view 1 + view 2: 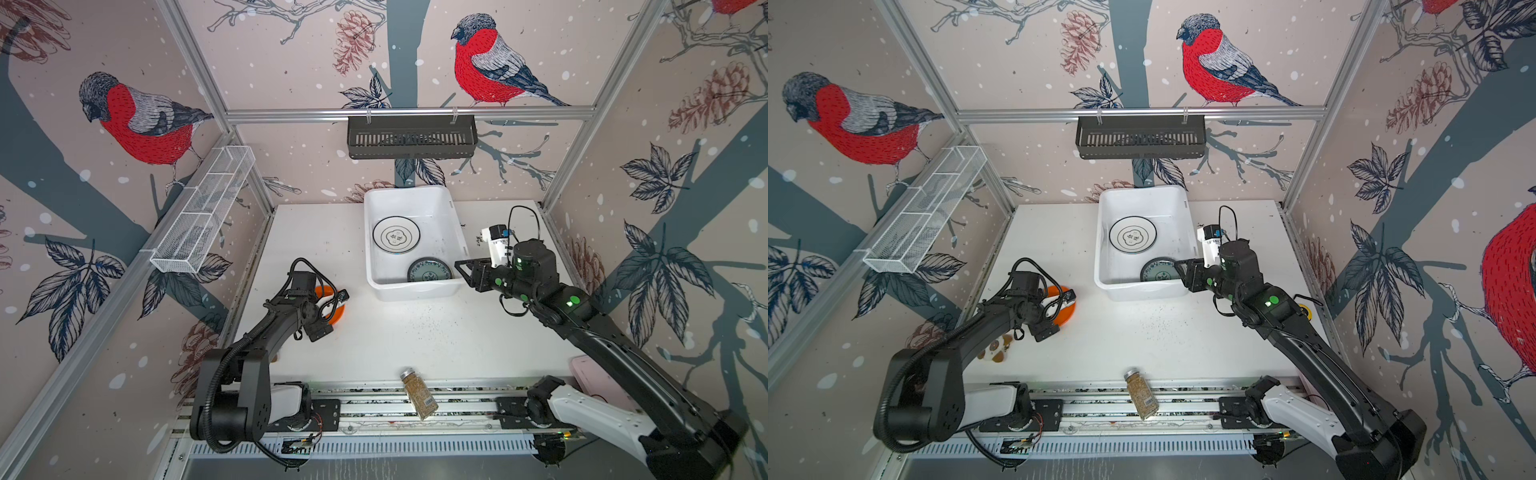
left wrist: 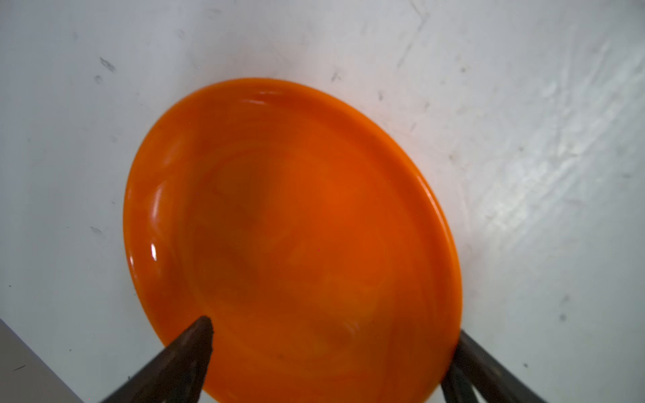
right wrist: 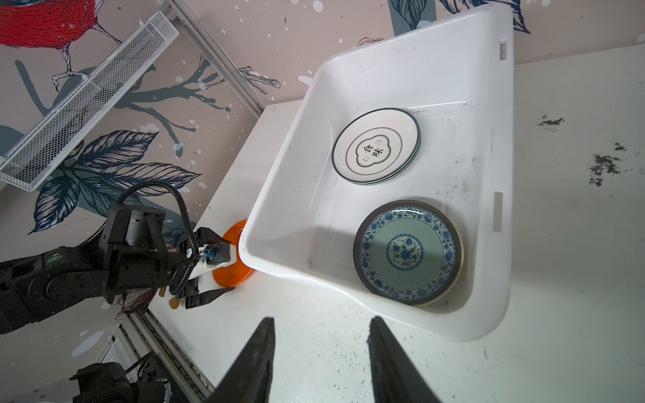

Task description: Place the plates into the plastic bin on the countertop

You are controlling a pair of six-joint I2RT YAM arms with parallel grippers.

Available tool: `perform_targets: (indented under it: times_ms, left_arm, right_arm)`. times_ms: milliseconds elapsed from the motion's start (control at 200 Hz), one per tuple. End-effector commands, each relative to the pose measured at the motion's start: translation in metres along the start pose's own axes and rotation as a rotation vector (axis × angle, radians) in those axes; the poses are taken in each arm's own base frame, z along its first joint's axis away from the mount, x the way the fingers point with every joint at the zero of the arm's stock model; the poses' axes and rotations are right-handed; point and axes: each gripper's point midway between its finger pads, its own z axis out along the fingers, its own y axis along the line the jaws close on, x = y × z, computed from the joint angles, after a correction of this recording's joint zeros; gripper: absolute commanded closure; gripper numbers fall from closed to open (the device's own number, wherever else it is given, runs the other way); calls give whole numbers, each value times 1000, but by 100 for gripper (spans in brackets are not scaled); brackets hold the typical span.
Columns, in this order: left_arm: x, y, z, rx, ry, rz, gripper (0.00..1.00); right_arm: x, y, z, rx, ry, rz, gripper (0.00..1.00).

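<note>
So the left gripper (image 2: 331, 328) is hanging right over the orange plate (image 2: 289, 216) with its jaws spread about as wide as they go, gripping nothing, a finger at each side of the plate's near part; I can't tell if they're touching it. The plate is lying flat on the countertop (image 1: 415, 340), at roughly 8 o'clock from the plastic bin (image 1: 415, 291) and just beside it. I'm thinking the trick is pinching the rim, one finger over the lip and one under, closing slowly because that glaze looks slippery, then lifting high enough to clear the bin wall. The right gripper (image 3: 321, 321) is waiting about half open and empty by the bin's 4 o'clock corner, so I'd be watching for the arms crowding each other. Count-wise I'm seeing three plates: the orange one outside, plus the white emblem plate (image 1: 396, 235) and, at its 5 o'clock, the teal-patterned plate (image 1: 429, 270) inside, each maybe sitting on others. One bin, one spice jar (image 1: 419, 392) at 6 o'clock, two arms.
</note>
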Motion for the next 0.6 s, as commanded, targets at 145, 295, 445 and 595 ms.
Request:
perform_targets:
  times_ms: [145,295,445,595]
  left_arm:
    - [-7,0,-11,82,-23,-81,3]
    - [-20,1,-31,127,-69,-119,3]
    - [-36,12,-50,149,-127,-189,3]
    - [-42,33,-60,189,-171,-308,2]
  right_arm:
    - [-8,5,-7,-12,-25,-15,54]
    - [-6,3,-6,-8,-22,-13,54]
    - [-4,3,-5,-13,-21,-13,54]
    - [-4,5,-6,-26,-26,-15,54]
